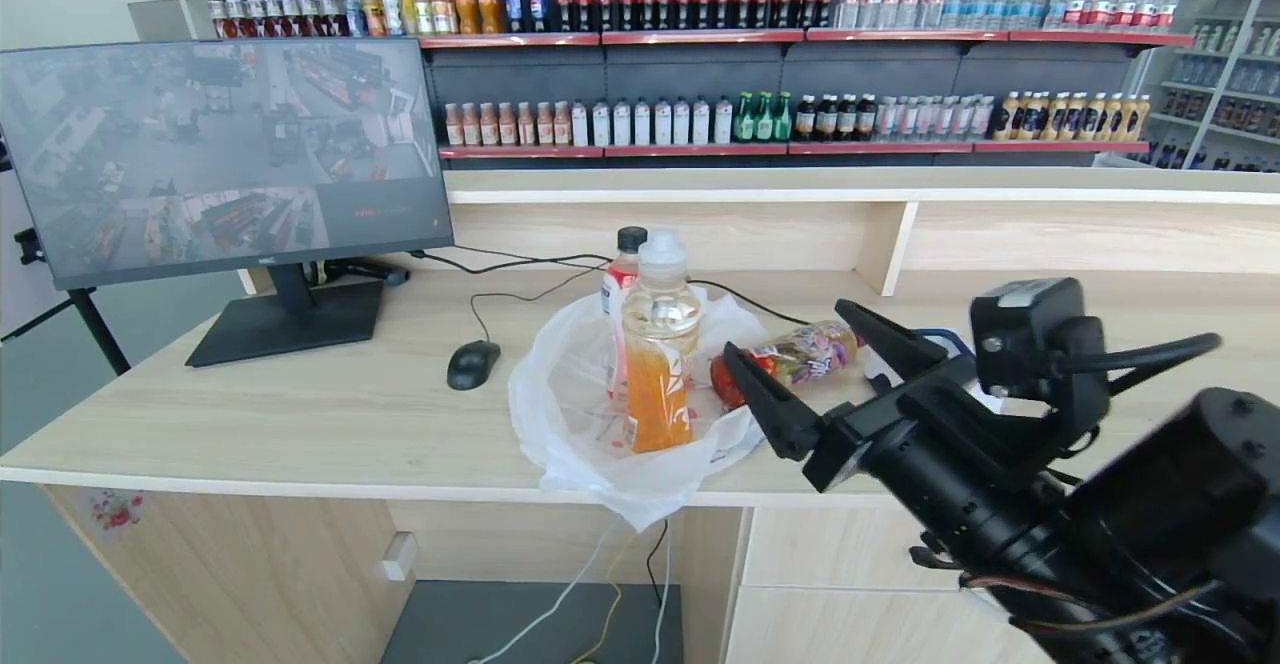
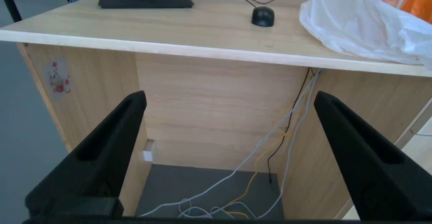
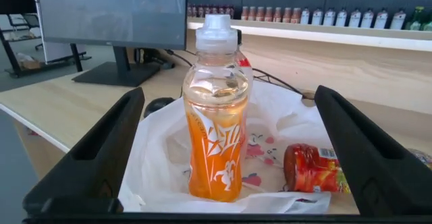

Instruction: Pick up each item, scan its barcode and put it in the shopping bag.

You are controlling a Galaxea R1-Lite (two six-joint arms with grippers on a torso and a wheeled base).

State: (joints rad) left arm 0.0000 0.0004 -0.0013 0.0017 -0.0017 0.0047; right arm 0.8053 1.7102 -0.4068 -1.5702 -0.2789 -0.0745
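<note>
An orange-drink bottle (image 1: 657, 354) (image 3: 216, 136) with a white cap stands inside the open white shopping bag (image 1: 560, 394) (image 3: 162, 156) on the wooden counter. A black-capped bottle (image 1: 628, 249) stands just behind it. A bottle with a colourful label lies on its side at the bag's right edge. My right gripper (image 1: 787, 329) (image 3: 229, 92) hangs open just right of the bag, above the counter's front, fingers pointing at the orange bottle and holding nothing. My left gripper (image 2: 229, 99) is open and empty, in front of the counter, about level with its top.
A monitor (image 1: 220, 154) on a stand and a black mouse (image 1: 473, 364) (image 2: 262, 16) occupy the counter's left part. Cables (image 2: 283, 143) hang in the knee gap under the counter. A raised ledge (image 1: 860, 189) runs along the back, with drink shelves behind it.
</note>
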